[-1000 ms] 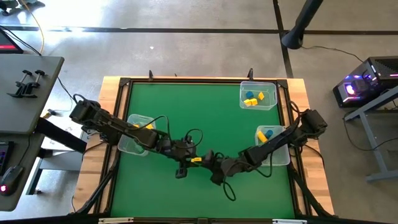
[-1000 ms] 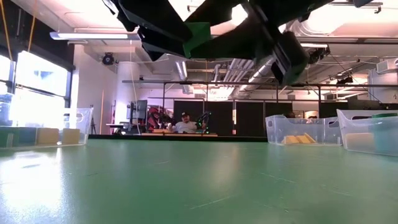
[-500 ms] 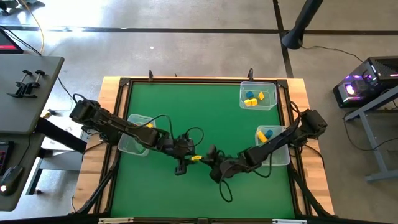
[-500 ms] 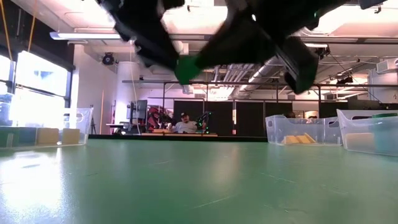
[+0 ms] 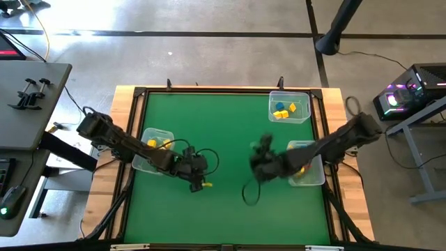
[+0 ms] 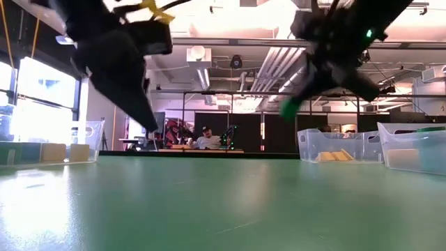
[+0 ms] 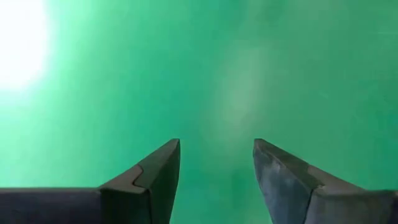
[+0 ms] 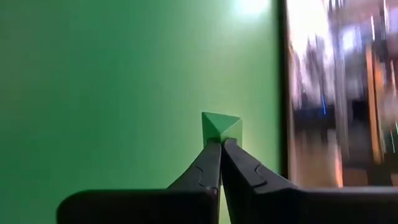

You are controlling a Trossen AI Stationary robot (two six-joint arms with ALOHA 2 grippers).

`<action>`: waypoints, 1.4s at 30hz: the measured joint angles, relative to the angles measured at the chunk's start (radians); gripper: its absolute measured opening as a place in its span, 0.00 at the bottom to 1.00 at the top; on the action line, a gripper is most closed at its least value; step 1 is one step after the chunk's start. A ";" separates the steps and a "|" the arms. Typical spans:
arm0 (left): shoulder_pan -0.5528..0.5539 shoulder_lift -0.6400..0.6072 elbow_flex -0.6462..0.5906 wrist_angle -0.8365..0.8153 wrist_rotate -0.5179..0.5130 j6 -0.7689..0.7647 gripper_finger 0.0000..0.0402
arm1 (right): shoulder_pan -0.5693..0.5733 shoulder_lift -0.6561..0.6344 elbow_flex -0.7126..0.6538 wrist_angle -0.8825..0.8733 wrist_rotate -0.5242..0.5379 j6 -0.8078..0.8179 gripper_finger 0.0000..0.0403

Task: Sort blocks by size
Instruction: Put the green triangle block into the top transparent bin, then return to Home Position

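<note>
My right gripper (image 8: 221,144) is shut on a small green block (image 8: 221,126). In the low view the block (image 6: 287,108) hangs high above the table. From above, this gripper (image 5: 263,150) is right of the table's middle, beside the near right bin. My left gripper (image 7: 216,152) stands open over bare green table, with nothing between its fingers. In the high view it (image 5: 200,178) is left of the middle, near the left bin. Other blocks, yellow and blue, lie inside the three clear bins. My right gripper pinches the green block's near end (image 8: 219,138) between its two fingertips. The rest of the block sticks out past the tips. In the low view the fingers (image 6: 306,87) slant downward. The block is lifted clear of the table.
A clear bin (image 5: 155,148) with yellow blocks sits at the table's left edge. A second bin (image 5: 289,107) with yellow and blue blocks is at the far right corner. A third bin (image 5: 310,167) is at the right edge. A wooden rim (image 5: 230,89) frames the green mat.
The green block was between both grippers above the table's middle. It has gone with my right gripper, which has swung toward the right and far edges, next to the right bin. My left gripper has drawn back toward the left edge without the block.
</note>
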 joint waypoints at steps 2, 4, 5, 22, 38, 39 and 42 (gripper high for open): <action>-0.017 0.000 -0.038 0.046 -0.053 -0.038 0.47 | -0.076 -0.057 -0.029 -0.138 0.019 0.120 0.00; -0.033 0.000 -0.080 0.102 -0.108 -0.074 0.47 | -0.170 -0.115 -0.056 -0.238 0.030 0.204 0.00; -0.041 0.000 -0.096 0.132 -0.134 -0.089 0.47 | -0.224 -0.145 -0.072 -0.259 0.039 0.230 0.00; -0.066 0.000 -0.210 0.500 -0.134 -0.053 0.47 | -0.837 -0.247 -0.136 -0.235 -0.156 0.231 0.28; 0.221 -0.390 -0.209 0.626 0.264 0.333 0.35 | -0.481 -0.883 -0.161 -0.207 -0.548 0.222 0.31; 0.249 -0.450 -0.209 0.578 0.279 0.349 0.33 | -0.448 -0.929 -0.184 -0.179 -0.585 0.221 0.30; 0.324 -0.620 -0.209 0.447 0.304 0.369 0.28 | -0.364 -1.063 -0.293 -0.036 -0.659 0.230 0.27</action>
